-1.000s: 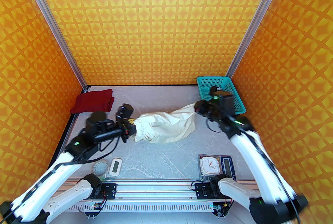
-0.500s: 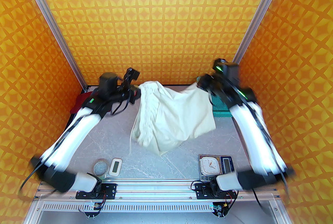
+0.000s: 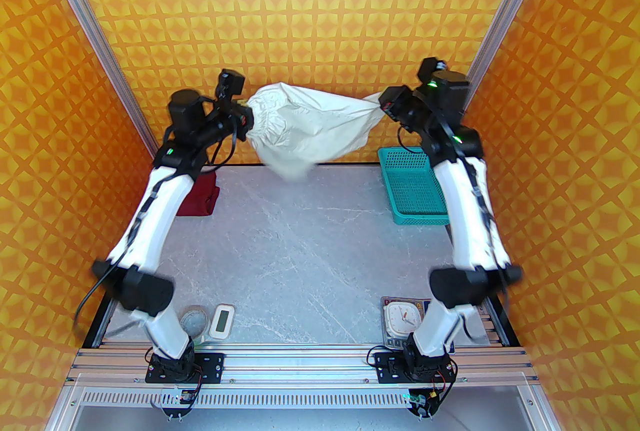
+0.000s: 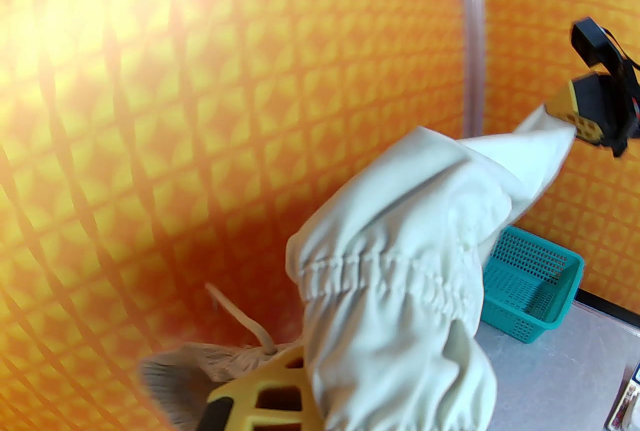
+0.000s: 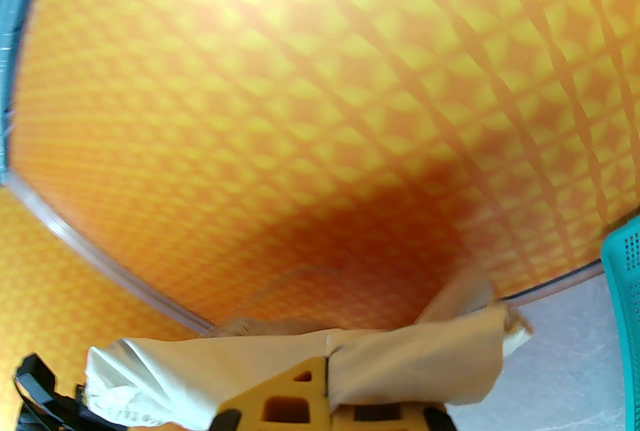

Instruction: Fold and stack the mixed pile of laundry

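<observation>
Currently, cream shorts (image 3: 305,128) hang stretched left-to-right above the table (image 3: 310,244), waistband end clamped by the left gripper (image 3: 246,121), opposite end by the right gripper (image 3: 382,102).

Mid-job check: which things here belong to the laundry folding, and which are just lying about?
Job: cream-white shorts, gripped by left gripper and right gripper; dark red shirt on the table.
Lying about: teal basket, white timer, clock.
</observation>
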You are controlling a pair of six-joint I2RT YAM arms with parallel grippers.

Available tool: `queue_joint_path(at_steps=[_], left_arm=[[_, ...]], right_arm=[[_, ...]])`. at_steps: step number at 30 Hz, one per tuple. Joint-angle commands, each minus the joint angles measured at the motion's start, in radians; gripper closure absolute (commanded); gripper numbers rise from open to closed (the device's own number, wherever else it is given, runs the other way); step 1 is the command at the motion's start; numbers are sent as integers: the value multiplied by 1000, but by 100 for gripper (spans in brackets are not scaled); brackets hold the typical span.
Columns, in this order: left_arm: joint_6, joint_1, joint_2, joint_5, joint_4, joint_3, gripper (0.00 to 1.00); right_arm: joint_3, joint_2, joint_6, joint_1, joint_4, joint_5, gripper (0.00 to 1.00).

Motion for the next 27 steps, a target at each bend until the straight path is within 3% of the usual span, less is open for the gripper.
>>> queue_joint_path(at_steps=[1,2,5,7,8,9,11,14,17,19,21,24,27], left_arm=[[63,-32,-176,43,72,-284,89],[65,-52,-227,43,64,-386,82],[56,-151,-359,43,62,-684,35],[-7,-214,-420,43,66,-853,20],[-52,-247,-448,42,70,-934,17],[-112,-278,-475,39,83,-1008,15],[-207,-337,-540,28,108,-1124,15],[-332,-378,-617,9,109,-1223,16],[-385,-378,-677,-28,58,-1251,18],[-399,-375,-669,-86,4,-1226,22],[-459,-338,-600,-159,-68,-1172,38],[-606,-250,-445,-183,-171,-1100,74],[-699,-227,-384,-240,-210,-1091,80]], right_arm=[[-294,-119,53,-8,134,-43,100],[-429,-175,64,-7,183,-54,100],[-870,-344,93,-7,332,-92,100],[-1111,-436,86,-7,364,-92,100],[-1228,-492,69,-7,361,-101,90],[-1339,-545,39,-7,330,-92,73],[-1496,-647,5,-7,245,-74,54],[-1601,-817,-57,-7,40,35,40],[-1555,-918,-109,-7,-75,139,33],[-1496,-898,-128,-7,-85,135,33],[-1429,-807,-146,-4,-81,90,35],[-1326,-654,-155,63,-68,58,41],[-1239,-536,-153,218,-40,88,42]])
